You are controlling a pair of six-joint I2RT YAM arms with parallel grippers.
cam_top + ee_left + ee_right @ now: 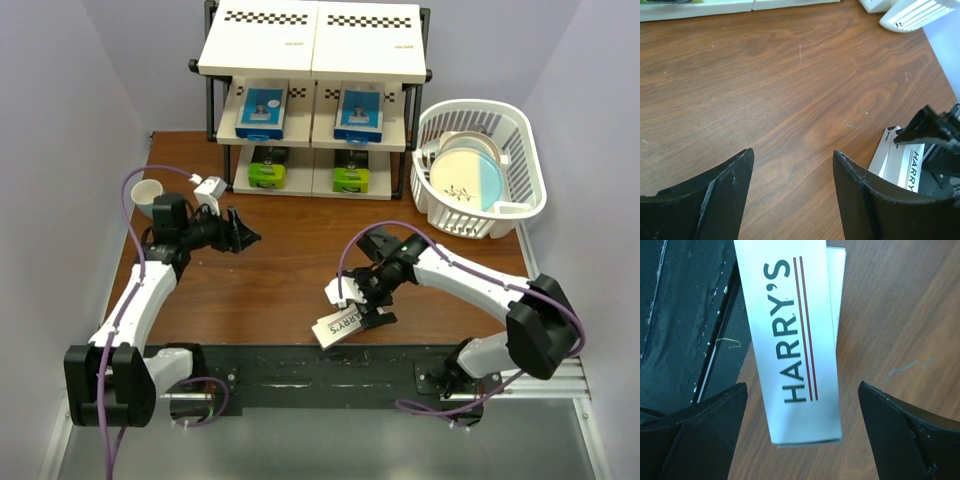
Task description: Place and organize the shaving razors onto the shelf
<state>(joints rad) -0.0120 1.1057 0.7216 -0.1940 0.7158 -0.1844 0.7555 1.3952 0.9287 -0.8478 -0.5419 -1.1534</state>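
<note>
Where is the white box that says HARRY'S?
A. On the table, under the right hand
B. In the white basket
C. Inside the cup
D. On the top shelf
A: the white HARRY'S box lies on the brown table at its front edge, between the wide-open fingers of the right hand, far from the shelf and the basket.

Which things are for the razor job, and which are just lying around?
For the job: shelf, two blue-and-white boxes, two black-and-green boxes, white HARRY'S box.
Just lying about: white basket, plate inside it, cup.
</note>
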